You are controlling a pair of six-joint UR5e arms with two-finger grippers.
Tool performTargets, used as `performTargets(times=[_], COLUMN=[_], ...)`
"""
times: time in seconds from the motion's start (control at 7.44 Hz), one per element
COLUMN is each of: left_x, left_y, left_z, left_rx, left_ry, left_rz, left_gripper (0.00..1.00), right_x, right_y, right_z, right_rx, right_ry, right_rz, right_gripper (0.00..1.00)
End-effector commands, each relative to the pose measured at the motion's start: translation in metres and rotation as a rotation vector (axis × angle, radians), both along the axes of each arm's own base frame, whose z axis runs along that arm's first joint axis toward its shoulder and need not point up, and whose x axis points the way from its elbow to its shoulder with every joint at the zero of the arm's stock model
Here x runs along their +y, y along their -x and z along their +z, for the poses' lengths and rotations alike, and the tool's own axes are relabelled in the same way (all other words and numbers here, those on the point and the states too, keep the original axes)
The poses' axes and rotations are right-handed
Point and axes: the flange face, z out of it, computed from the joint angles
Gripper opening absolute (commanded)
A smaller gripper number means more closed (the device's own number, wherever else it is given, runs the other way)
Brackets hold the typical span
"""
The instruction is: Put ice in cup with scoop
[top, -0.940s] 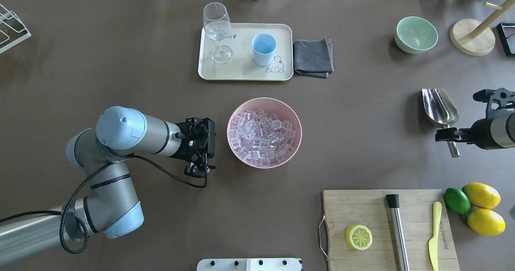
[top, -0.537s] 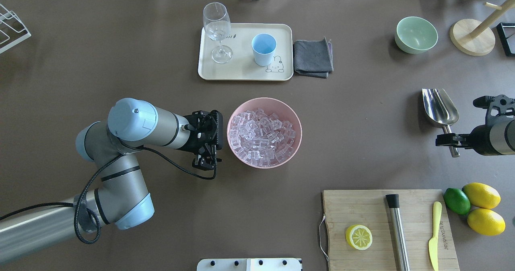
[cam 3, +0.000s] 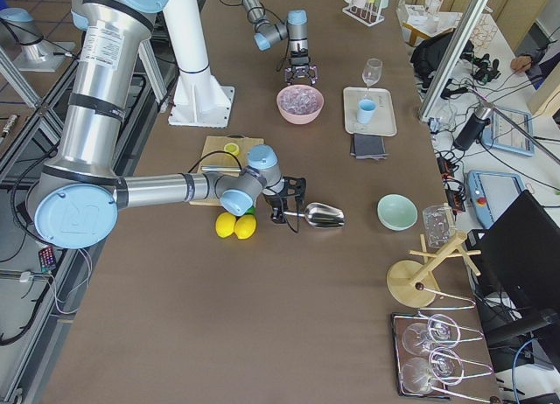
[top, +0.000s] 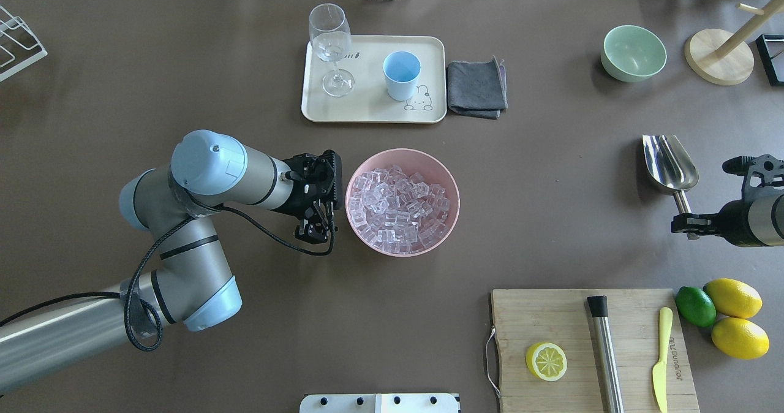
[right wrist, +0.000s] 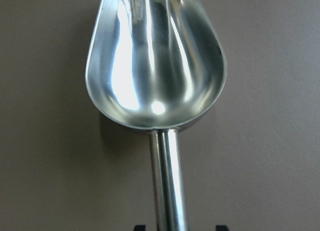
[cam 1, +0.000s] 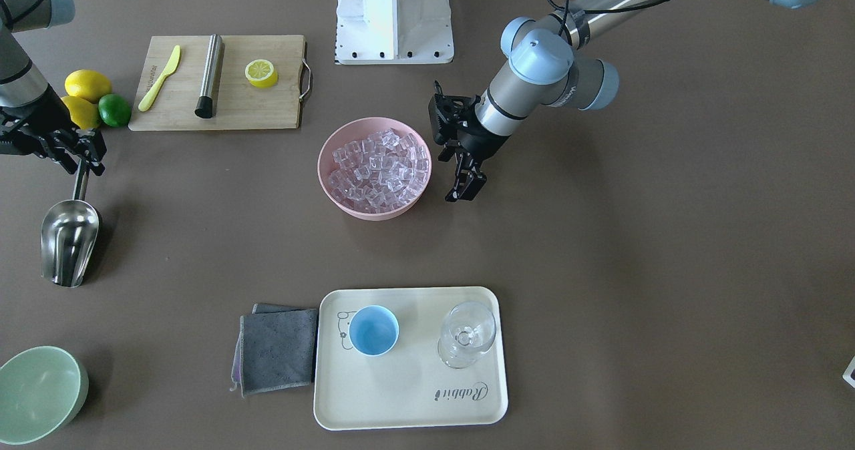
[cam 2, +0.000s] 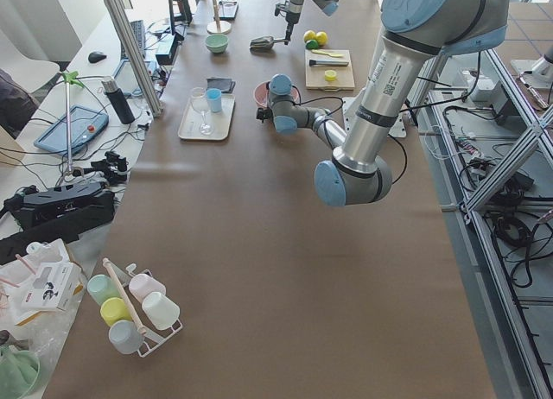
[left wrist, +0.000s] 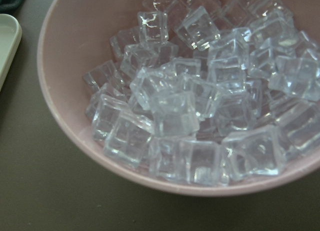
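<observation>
The steel scoop [top: 669,163] lies on the table at the right, trough pointing away, and also shows in the right wrist view [right wrist: 155,66]. My right gripper [top: 689,224] is open, its fingers on either side of the scoop's handle end without touching it. The ice [top: 401,208] fills a pink bowl [top: 402,151] at mid-table. My left gripper [top: 315,232] is open and empty, low beside the bowl's left rim. Its wrist view shows the ice [left wrist: 200,106] close up. The light-blue cup [top: 402,75] stands empty on a cream tray [top: 367,109] behind the bowl.
A stemmed glass [top: 331,45] shares the tray, with a grey cloth [top: 476,88] beside it. A green bowl [top: 634,53] sits far right. A cutting board [top: 551,315] with a steel cylinder [top: 605,352], knife and lemon half lies front right, beside lemons and a lime.
My left arm has swung right and forward, bringing its gripper up beside the pink bowl. My right gripper has slid back along the scoop's handle toward its end.
</observation>
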Motion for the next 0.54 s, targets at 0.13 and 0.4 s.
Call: performTargets(times=[0.13,0.4], left_x=[-0.0023,-0.0026], left_y=[-0.0006,-0.0049], left_z=[0.0066,0.0103], left_rx=[0.003,0.005], left_ry=[0.079,0.077], left_rz=[0.012,0.014], left_gripper=[0.99,0.99], right_x=[0.0004,0.0007], right_y=[0.0046,0.0052], right_z=[-0.0021,-0.0021], right_rx=[-0.005,-0.005], right_ry=[0.003,0.003], right_rz=[-0.001,-0.002], right_gripper=[0.26,0.0])
